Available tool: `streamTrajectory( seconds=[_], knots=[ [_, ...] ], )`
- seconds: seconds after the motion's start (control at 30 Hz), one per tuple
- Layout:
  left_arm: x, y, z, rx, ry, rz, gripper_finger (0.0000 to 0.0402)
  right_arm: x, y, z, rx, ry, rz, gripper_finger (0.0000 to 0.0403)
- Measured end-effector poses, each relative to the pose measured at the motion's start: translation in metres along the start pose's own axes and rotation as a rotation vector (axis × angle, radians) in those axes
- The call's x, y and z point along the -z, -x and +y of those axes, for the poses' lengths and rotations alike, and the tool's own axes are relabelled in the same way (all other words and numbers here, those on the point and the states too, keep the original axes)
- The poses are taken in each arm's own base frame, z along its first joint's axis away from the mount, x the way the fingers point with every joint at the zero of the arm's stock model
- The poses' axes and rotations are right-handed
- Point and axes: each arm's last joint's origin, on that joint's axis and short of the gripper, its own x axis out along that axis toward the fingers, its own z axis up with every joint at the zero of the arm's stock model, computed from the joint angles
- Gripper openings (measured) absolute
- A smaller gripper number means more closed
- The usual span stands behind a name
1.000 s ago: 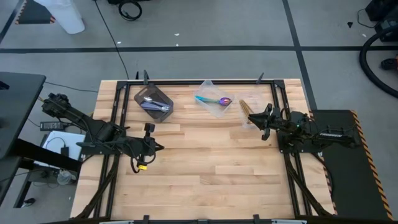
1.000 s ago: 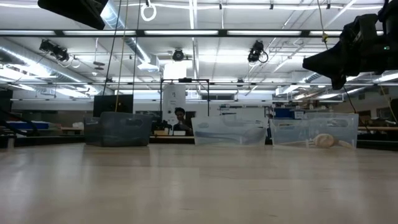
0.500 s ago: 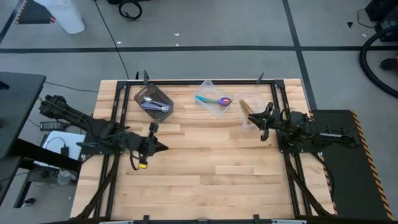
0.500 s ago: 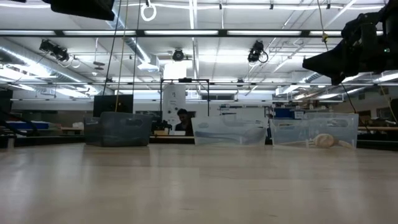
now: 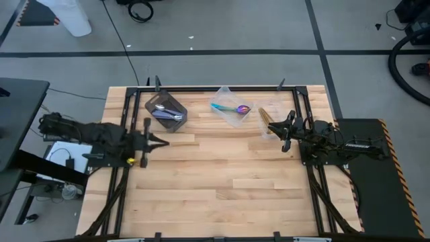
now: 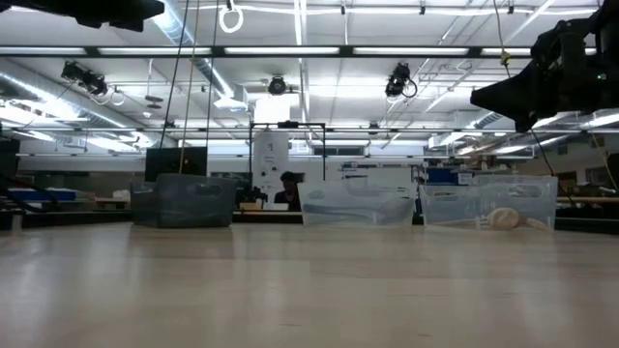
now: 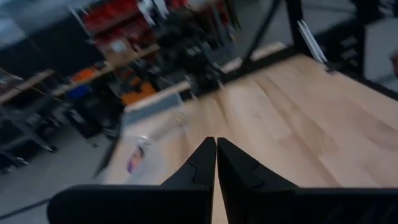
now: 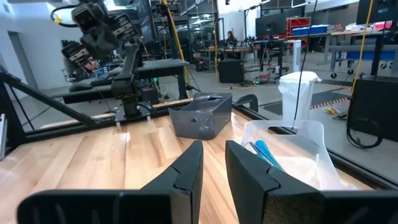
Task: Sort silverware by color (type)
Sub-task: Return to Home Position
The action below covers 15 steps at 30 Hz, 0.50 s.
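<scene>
You're homing: left gripper (image 5: 161, 140) clenched empty, right gripper (image 5: 280, 132) slightly parted and empty, gold spoons (image 5: 264, 115) binned just ahead of it; next, park both arms.

On the wooden desk (image 5: 222, 175), a dark tub (image 5: 168, 101) stands left of a middle clear tub (image 5: 235, 119) and a right clear tub (image 5: 267, 132).

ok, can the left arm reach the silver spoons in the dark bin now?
Probably yes. The left gripper sits close to the dark bin, nothing lies between, and the silver spoons lie exposed in it. It is shut, so must open first. The right gripper is well clear.
</scene>
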Motion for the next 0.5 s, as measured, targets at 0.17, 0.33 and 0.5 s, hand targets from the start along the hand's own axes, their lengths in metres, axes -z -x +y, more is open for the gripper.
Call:
streamTrajectory(
  seconds=[0.17, 0.33, 0.5],
  knots=[
    [0.011, 0.015, 0.009, -0.109, 0.036, -0.103, 0.0023, 0.000, 0.000, 0.000, 0.000, 0.000, 0.000, 0.0079],
    [0.018, 0.027, 0.016, -0.201, 0.082, -0.156, 0.0023, 0.000, 0.000, 0.000, 0.000, 0.000, 0.000, 0.0079],
    [0.020, 0.038, 0.022, -0.270, 0.109, -0.198, 0.0023, 0.000, 0.000, 0.000, 0.000, 0.000, 0.000, 0.0079]
  ],
)
